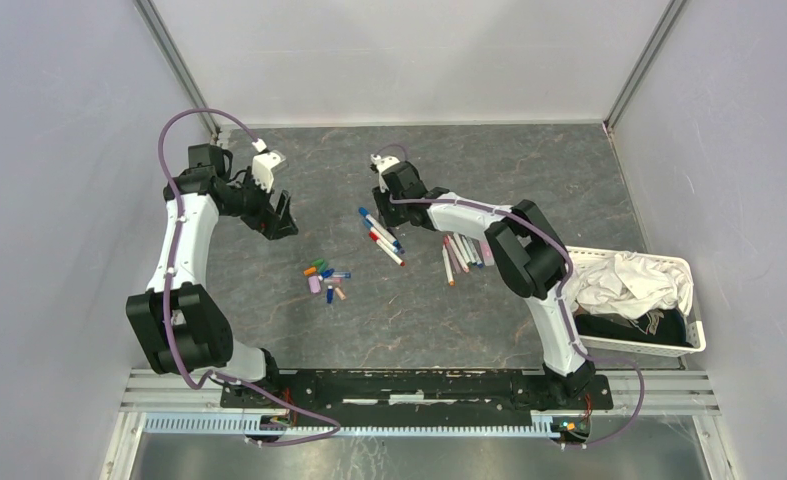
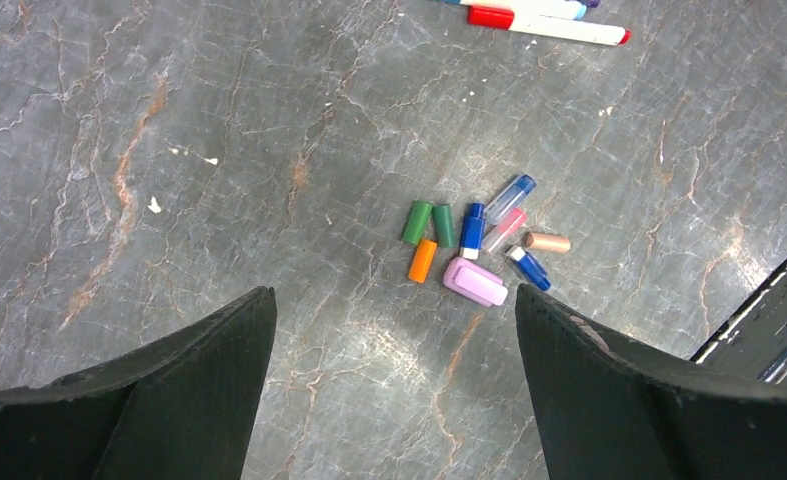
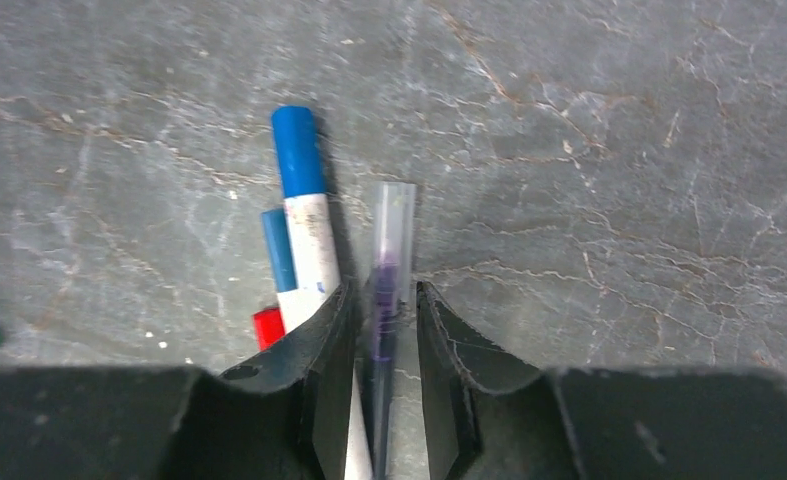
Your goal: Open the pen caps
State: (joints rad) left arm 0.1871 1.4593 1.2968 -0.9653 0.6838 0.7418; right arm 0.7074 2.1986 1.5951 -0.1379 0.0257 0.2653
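Several loose pen caps lie in a small heap on the grey table: green, orange, blue, pink, tan and one wide lilac cap. My left gripper hangs open just short of that heap, holding nothing. My right gripper is down on the table, its jaws drawn close on either side of a purple pen with a clear cap. Beside it lie a white pen with a blue cap, another blue-ended pen and a red-ended one. From above, these pens lie near the centre.
A row of white pens lies under the right forearm. A white basket of crumpled cloth stands at the right edge. Pale walls close in the table on three sides. A black rail carries both arm bases at the near edge.
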